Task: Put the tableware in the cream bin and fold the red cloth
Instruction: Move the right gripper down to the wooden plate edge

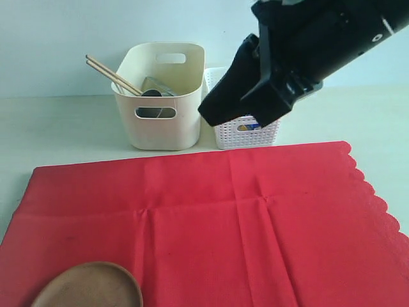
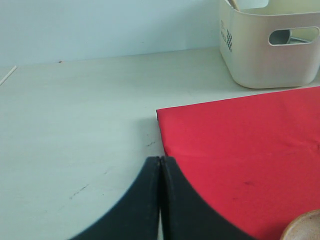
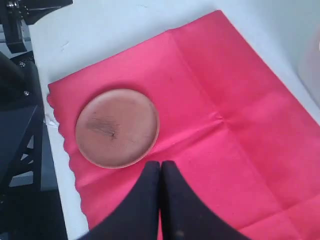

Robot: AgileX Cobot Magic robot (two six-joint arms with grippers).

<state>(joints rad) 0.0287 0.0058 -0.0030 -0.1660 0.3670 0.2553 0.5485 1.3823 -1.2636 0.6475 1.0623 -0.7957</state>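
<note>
The red cloth point(image 1: 223, 217) lies spread flat with its scalloped edge at the right. On its near left corner rests the brown wooden plate point(image 1: 89, 286), also seen whole from the right wrist as the plate point(image 3: 117, 127). Behind the cloth stands the cream bin point(image 1: 163, 128), holding two chopsticks point(image 1: 112, 75) and the steel cup point(image 1: 156, 88). My right gripper point(image 1: 211, 110) hangs shut and empty high above the cloth's far edge; the right gripper point(image 3: 160, 164) points slantwise, far from the plate. My left gripper point(image 2: 160, 159) is shut and empty at the cloth's point(image 2: 240, 150) corner. Bowl, spoon and knife are hidden.
A white lattice basket point(image 1: 246, 134) stands right of the cream bin, partly behind my right arm. The pale table point(image 2: 75, 125) stretches left of the cloth. A dark frame point(image 3: 20, 100) shows beyond the table edge in the right wrist view.
</note>
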